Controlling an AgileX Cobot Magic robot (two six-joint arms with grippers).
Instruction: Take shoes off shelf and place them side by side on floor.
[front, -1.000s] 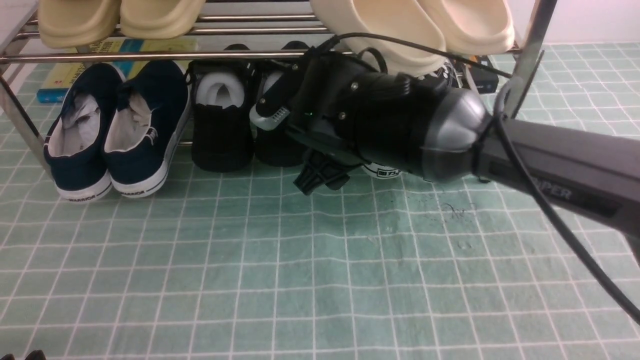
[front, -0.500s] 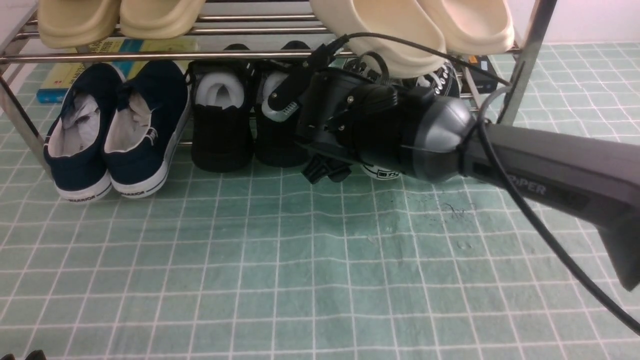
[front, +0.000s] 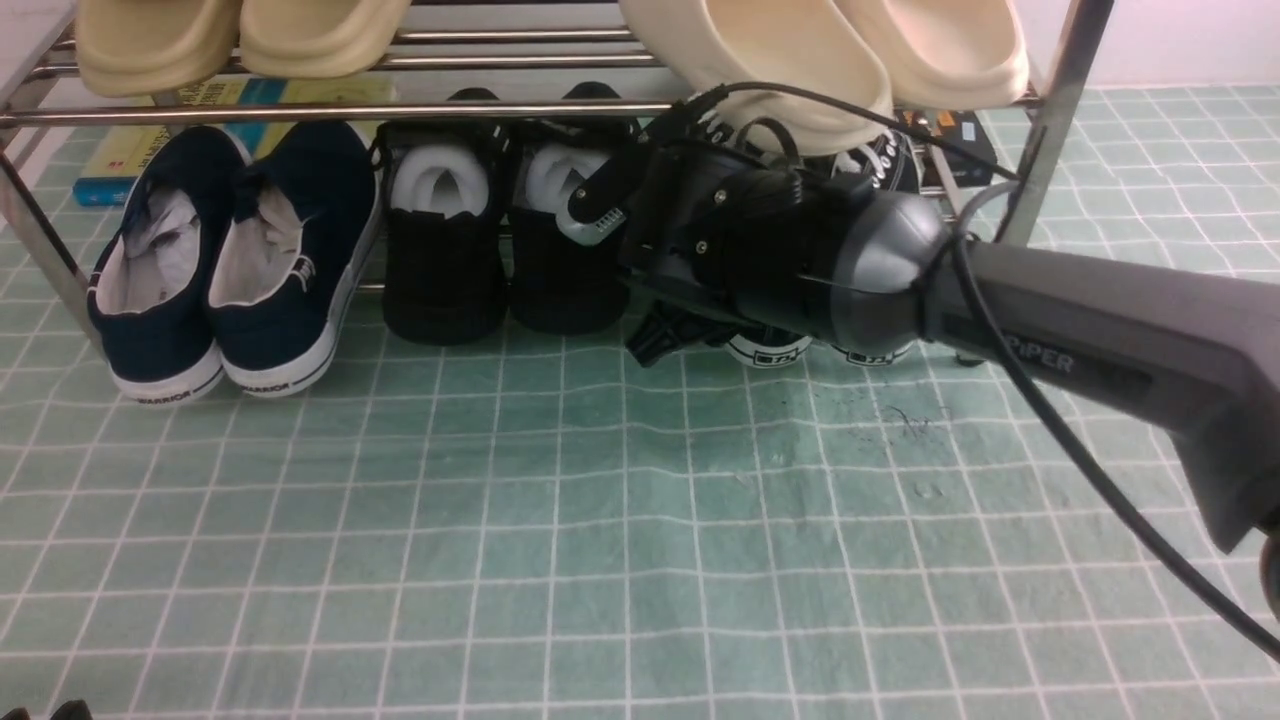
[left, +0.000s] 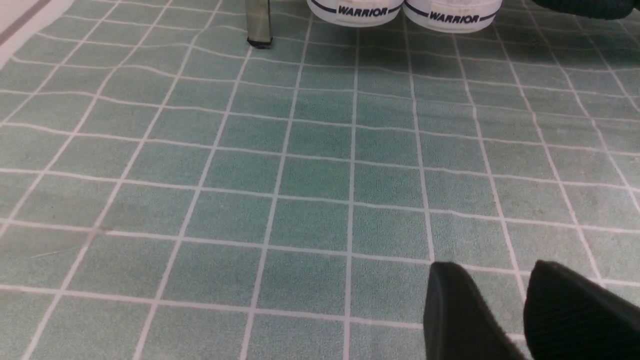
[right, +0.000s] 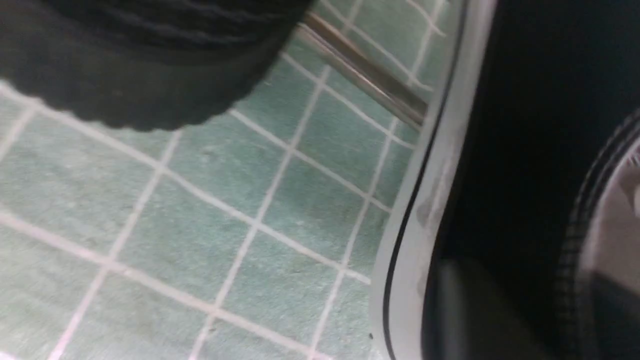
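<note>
The black canvas shoes stand on the floor (front: 600, 520) under the chrome shelf (front: 300, 110), at its right end. My right wrist covers most of them. Their two white heel logos (front: 768, 350) and some white laces (front: 885, 155) show. In the right wrist view one shoe's white sole (right: 425, 200) and black canvas side (right: 525, 125) fill the right half. My right gripper (right: 522, 270) is open, one finger outside that side wall, the other at the shoe's opening. My left gripper (left: 490, 265) hovers low over bare floor, a narrow gap between its fingers.
Navy slip-ons (front: 230, 260) stand at the left, and all-black shoes stuffed with white paper (front: 445, 250) in the middle, right beside my right wrist. Beige slippers (front: 780, 50) lie on the upper tier. A book (front: 130, 150) lies behind. The shelf's right leg (front: 1050, 120) stands close to my right arm.
My right arm has swung to the right and deeper under the shelf. A second heel logo has come into view.
</note>
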